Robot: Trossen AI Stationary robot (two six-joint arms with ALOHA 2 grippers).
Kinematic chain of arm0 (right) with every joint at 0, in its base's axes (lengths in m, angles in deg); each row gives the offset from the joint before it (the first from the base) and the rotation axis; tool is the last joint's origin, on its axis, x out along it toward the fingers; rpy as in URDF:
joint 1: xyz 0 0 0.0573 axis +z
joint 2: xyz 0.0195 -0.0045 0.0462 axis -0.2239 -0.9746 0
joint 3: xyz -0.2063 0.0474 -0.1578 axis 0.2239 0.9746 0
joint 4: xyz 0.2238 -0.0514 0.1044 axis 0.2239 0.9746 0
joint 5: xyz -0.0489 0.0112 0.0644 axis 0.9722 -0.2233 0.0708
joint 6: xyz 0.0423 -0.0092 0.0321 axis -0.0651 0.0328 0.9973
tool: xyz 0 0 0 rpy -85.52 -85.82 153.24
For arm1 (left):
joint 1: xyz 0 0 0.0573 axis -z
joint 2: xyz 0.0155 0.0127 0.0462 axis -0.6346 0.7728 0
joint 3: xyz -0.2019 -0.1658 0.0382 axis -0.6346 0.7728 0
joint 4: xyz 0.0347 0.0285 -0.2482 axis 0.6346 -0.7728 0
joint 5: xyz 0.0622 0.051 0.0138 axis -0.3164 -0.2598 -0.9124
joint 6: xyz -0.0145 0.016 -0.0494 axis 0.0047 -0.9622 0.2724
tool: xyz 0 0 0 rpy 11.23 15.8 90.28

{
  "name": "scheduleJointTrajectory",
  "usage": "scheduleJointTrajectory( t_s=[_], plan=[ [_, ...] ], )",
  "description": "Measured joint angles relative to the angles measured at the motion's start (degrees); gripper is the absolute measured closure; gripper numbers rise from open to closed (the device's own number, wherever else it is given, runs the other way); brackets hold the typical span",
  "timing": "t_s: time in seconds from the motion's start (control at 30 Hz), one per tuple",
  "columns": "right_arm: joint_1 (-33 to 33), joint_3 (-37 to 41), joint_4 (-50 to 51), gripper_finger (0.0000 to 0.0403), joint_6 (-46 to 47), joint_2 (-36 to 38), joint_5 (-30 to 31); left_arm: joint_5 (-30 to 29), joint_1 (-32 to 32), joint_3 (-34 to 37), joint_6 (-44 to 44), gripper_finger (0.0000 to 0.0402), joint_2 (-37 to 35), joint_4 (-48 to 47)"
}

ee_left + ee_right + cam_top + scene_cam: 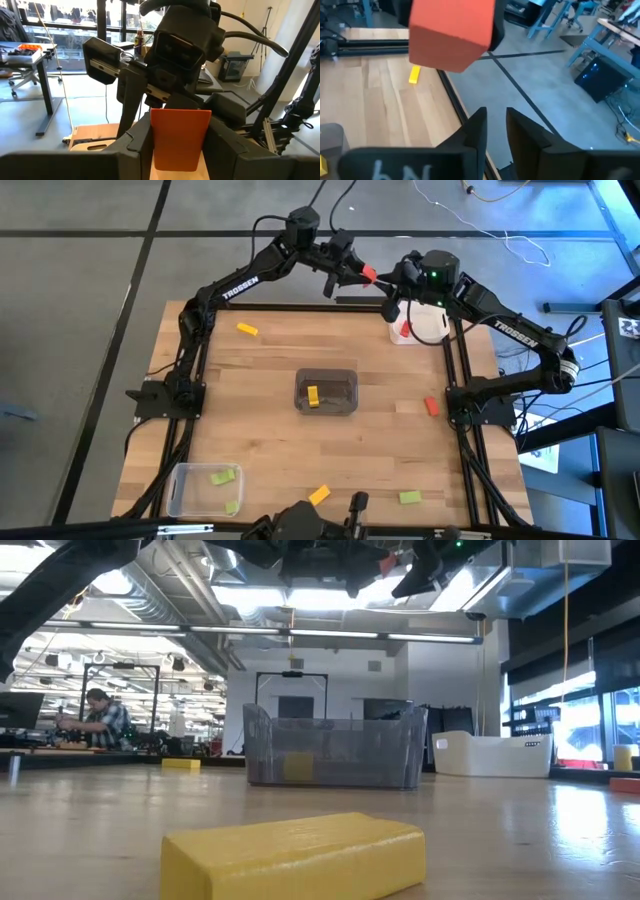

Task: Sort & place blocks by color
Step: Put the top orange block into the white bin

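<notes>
A handover between the arms appears to be in hand, above the far edge of the table (pixel 250 380). The left gripper (pixel 362 275) is clamping a red block (pixel 369 274) between its fingers (pixel 137 145); the block is standing upright in the grip, well clear of the wood. The right gripper (pixel 392 280) is facing it from the right, close by. In the right wrist view its fingers (pixel 476 131) are standing only a narrow gap apart with nothing between them, and the red block is sitting beyond their tips, not within them.

Judgement: the transfer is not yet made. The next move calls for the right fingers to spread wider than the block, advance around its free end and clench before the left lets go. The white bin (pixel 428 322), at the far right corner, already holds something red and is likely the destination.

Pose: both arms are reaching up and inward from their bases at the table's sides, wrists meeting nose to nose at the far edge.

Other blocks are lying loose: a yellow block (pixel 247 330) far left, a red one (pixel 431 406) at right, a yellow one (pixel 319 495) and a green one (pixel 410 498) near. The grey bin (pixel 327 377) at centre holds yellow; the clear bin (pixel 178 490) near left holds green.
</notes>
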Motion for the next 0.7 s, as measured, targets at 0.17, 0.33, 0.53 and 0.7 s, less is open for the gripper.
scheduleJointTrajectory(
  t_s=[0.17,0.33,0.53,0.7],
  plan=[
    [0.0,0.0,0.1,0.0333,1.2,0.0,0.1,0.6,0.0,0.0,0.0,0.0283,0.0,-0.2],
    [0.0,0.0,0.1,0.0316,1.3,0.0,-0.2,0.8,0.0,0.0,-0.5,0.0283,0.0,-0.2],
    [0.0,0.0,0.1,0.0267,1.2,0.0,-1.1,-0.2,0.0,0.0,-2.0,0.0283,0.0,-0.2],
    [0.0,0.0,-0.3,0.0231,1.2,0.0,-3.5,-0.3,-0.1,0.0,-3.1,0.0283,0.0,-0.2]
  ],
)
